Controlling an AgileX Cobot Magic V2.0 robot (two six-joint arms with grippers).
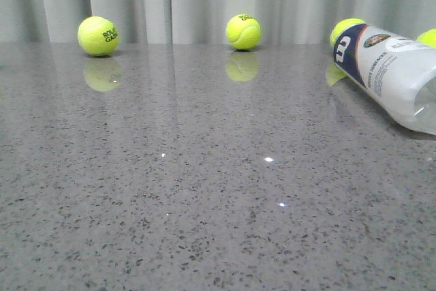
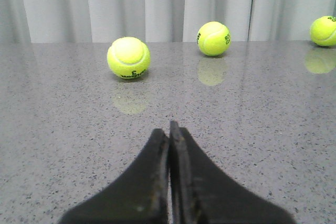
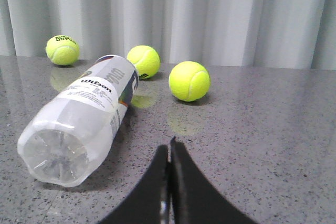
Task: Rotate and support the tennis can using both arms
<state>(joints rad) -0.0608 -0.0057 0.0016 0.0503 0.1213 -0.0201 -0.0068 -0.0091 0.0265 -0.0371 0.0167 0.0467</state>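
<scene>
Left claw [image 2: 169,129] pressed together, empty, low over the grey speckled bench [image 1: 204,189]; yellow balls [image 1: 98,35] [image 1: 243,31] sit along the far curtain edge. Tennis can [image 1: 392,73] lies on its side at the bench's right, apart from both claws. Right claw [image 3: 169,148] pressed together, empty, near the can's clear base.
</scene>
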